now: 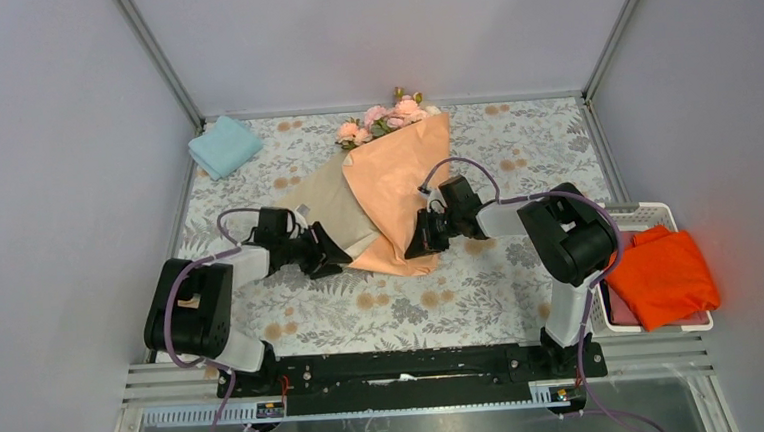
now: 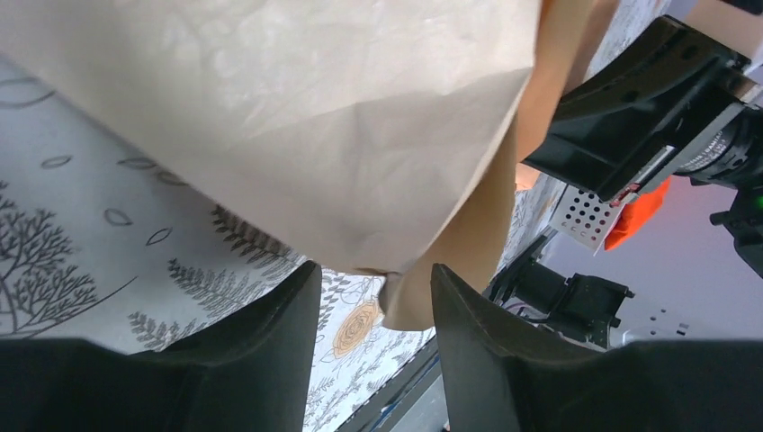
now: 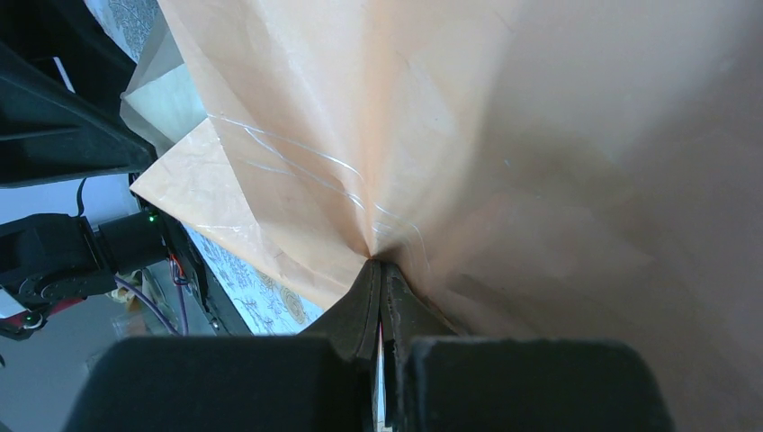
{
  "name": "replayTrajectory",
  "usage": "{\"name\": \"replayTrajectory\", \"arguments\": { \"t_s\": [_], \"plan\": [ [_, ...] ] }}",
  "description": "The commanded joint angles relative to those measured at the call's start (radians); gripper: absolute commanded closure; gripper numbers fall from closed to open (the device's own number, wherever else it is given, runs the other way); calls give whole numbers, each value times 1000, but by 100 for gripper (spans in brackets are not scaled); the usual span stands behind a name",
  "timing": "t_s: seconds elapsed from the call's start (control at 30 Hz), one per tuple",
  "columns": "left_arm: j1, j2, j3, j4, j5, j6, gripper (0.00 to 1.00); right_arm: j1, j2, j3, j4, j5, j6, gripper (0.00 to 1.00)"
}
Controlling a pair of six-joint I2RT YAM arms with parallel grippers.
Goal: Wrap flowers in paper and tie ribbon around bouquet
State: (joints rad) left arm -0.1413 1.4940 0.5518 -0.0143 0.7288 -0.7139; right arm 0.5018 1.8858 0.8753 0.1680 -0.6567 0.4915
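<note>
Two arms: elbows bent, forearms reaching inward, low over the table [image 1: 414,314], toward the paper [image 1: 396,185].
Left gripper [image 2: 373,279]: jaws spread, the paper's near tip between them; contact unclear.
Right gripper [image 3: 380,270]: jaws pressed together, pinching a paper fold.
Paper: folded cone mid-table, narrow end near.
Flowers [image 1: 382,119]: poking out the cone's far end.

Paper [image 3: 540,135]: peach, filling most of the frame, creases radiating from one pinch point (a paler face is showing at left).
Right gripper [image 3: 378,281]: jaws pressing together, clamping that fold.
Floral table cover [image 3: 261,301]: showing below the sheet's lower-left edge.
</note>
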Motion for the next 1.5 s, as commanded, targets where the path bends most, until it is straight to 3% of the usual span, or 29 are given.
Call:
{"name": "replayTrajectory", "arguments": {
  "t_s": [0.0, 0.17, 0.47, 0.6, 0.77, 0.8, 1.07, 1.27, 1.47],
  "plan": [
    [11, 1, -40, 115, -34, -90, 43, 4, 38, -56, -132, 135, -57, 100],
    [11, 47, -86, 237, -33, -173, 32, 4, 35, -52, -142, 140, -66, 100],
    [57, 182, -17, 343, 20, -246, 31, 4, 42, -34, -158, 143, -70, 100],
    [63, 196, 10, 339, 42, -246, 46, 4, 41, -31, -163, 144, -71, 100],
    [65, 134, 49, 260, -6, -184, 95, 4, 30, -39, -162, 146, -71, 100],
    [63, 112, 59, 233, -21, -163, 100, 4, 27, -42, -161, 147, -69, 100],
    [-68, -49, 258, -58, -250, 153, 100, 4, 32, -54, -118, 115, -40, 100],
    [-200, 21, 451, -192, -356, 330, 100, 4, 42, -69, -96, 115, -24, 100],
    [-413, 110, 628, -242, -495, 501, 100, 4, 55, -79, -55, 106, -1, 100]
  ]
}}
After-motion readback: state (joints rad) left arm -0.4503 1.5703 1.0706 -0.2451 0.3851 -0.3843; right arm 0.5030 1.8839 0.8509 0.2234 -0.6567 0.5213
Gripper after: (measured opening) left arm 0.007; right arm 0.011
